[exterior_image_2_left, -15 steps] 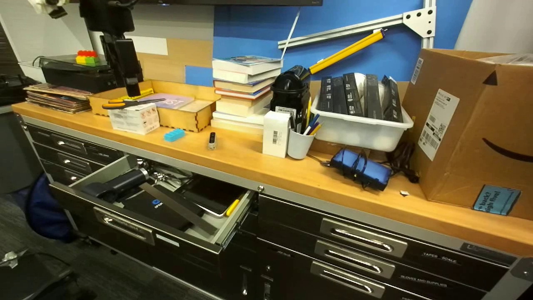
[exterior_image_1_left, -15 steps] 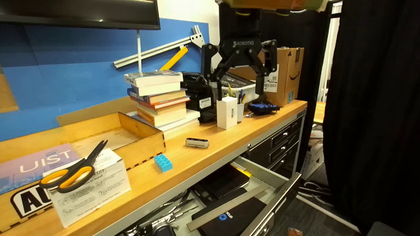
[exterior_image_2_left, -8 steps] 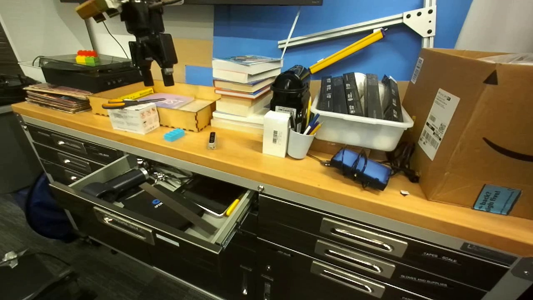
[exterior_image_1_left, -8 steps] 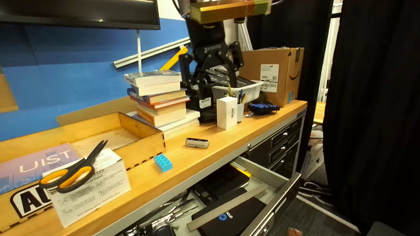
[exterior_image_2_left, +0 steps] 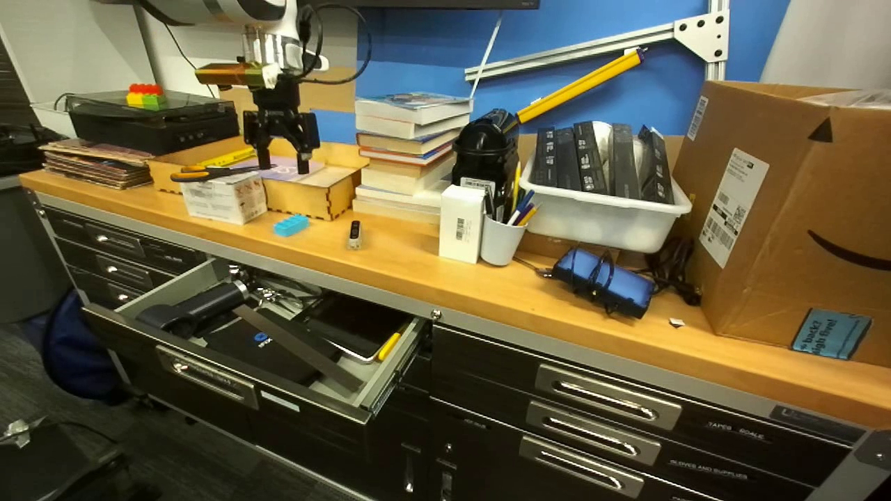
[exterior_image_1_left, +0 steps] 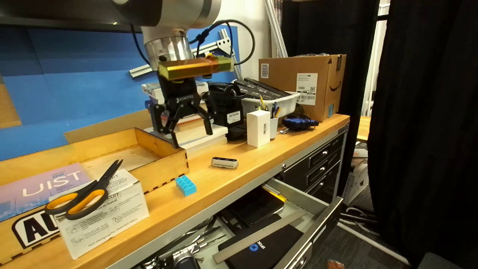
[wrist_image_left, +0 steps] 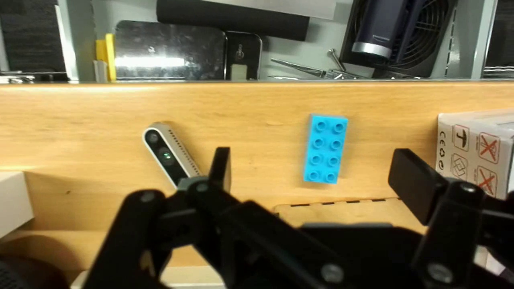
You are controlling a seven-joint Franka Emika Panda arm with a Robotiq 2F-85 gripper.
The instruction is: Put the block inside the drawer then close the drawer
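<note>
The light-blue block [exterior_image_1_left: 186, 185] lies on the wooden benchtop, near its front edge, studs up. It also shows in an exterior view [exterior_image_2_left: 291, 225] and in the wrist view [wrist_image_left: 325, 148]. The drawer [exterior_image_2_left: 306, 403] is pulled open below the benchtop, with tools, a black case and a metal strip inside; its side wall shows in the wrist view [wrist_image_left: 468, 40]. My gripper [exterior_image_1_left: 192, 137] is open and empty, pointing down, well above the benchtop near the wooden tray. In the wrist view the block shows between the spread fingers but lies below them, untouched.
A white box [exterior_image_1_left: 108, 216] with yellow-handled scissors [exterior_image_1_left: 86, 198] on it stands beside the block. A wooden tray [exterior_image_1_left: 164, 168] is behind it. A small grey device [exterior_image_1_left: 224, 162], a book stack [exterior_image_2_left: 411, 160] and a white carton [exterior_image_2_left: 461, 224] stand along the bench.
My gripper has come down and across, from over the bench's front side to above the tray corner near the block. It stays open. Block and drawer have not moved.
</note>
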